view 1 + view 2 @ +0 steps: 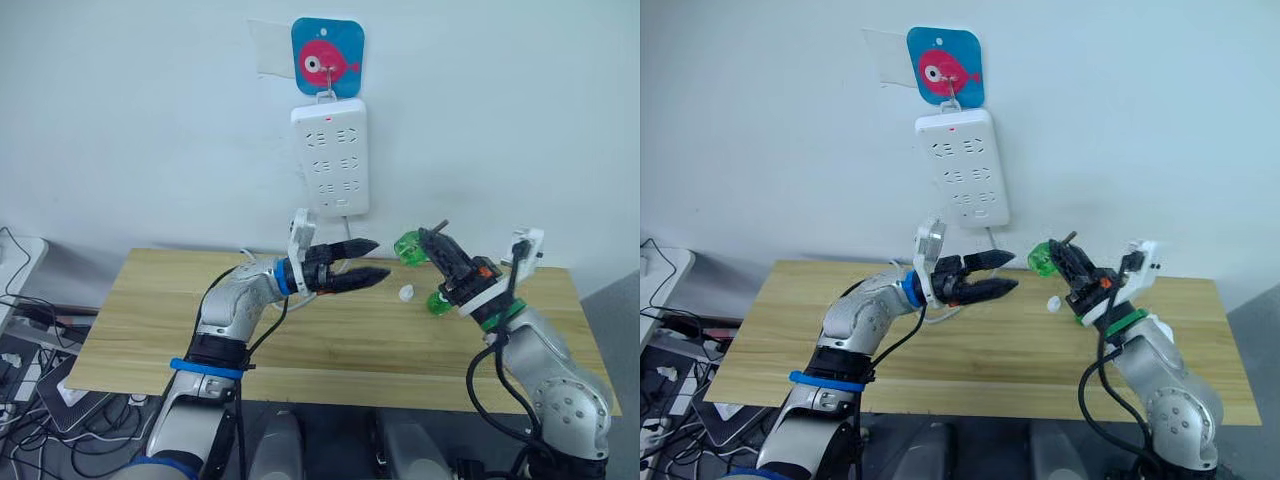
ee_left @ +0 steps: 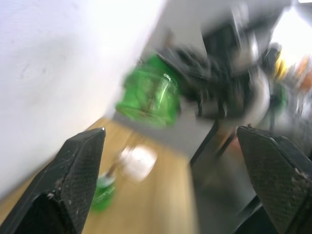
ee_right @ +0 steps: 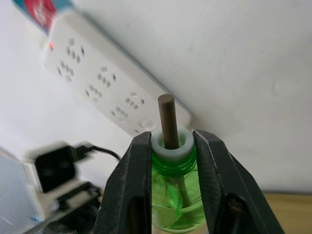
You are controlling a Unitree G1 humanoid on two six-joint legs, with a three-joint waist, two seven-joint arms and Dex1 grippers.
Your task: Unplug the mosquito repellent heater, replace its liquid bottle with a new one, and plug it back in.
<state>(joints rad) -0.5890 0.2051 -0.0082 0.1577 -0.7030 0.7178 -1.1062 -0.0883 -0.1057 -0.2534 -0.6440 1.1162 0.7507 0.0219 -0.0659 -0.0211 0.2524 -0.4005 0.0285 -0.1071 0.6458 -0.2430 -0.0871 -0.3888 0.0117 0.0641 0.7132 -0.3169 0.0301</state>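
My right gripper [image 1: 424, 243] is shut on a green liquid bottle [image 1: 407, 248], held in the air above the table's right side. The right wrist view shows the fingers [image 3: 139, 165] clamping the bottle's white neck [image 3: 170, 146], with a brown wick sticking up. My left gripper [image 1: 380, 260] hovers open and empty just left of that bottle, pointing at it. A second green bottle [image 1: 438, 302] lies on the wooden table [image 1: 150, 320] under my right gripper, a small white cap [image 1: 406, 293] beside it. The mosquito repellent heater is out of view.
A long white power strip [image 1: 330, 155] hangs on the wall from a blue fish hook [image 1: 327, 58], a red light at its top and its sockets unoccupied. Its cord drops onto the table. Cables and boxes lie on the floor at the left.
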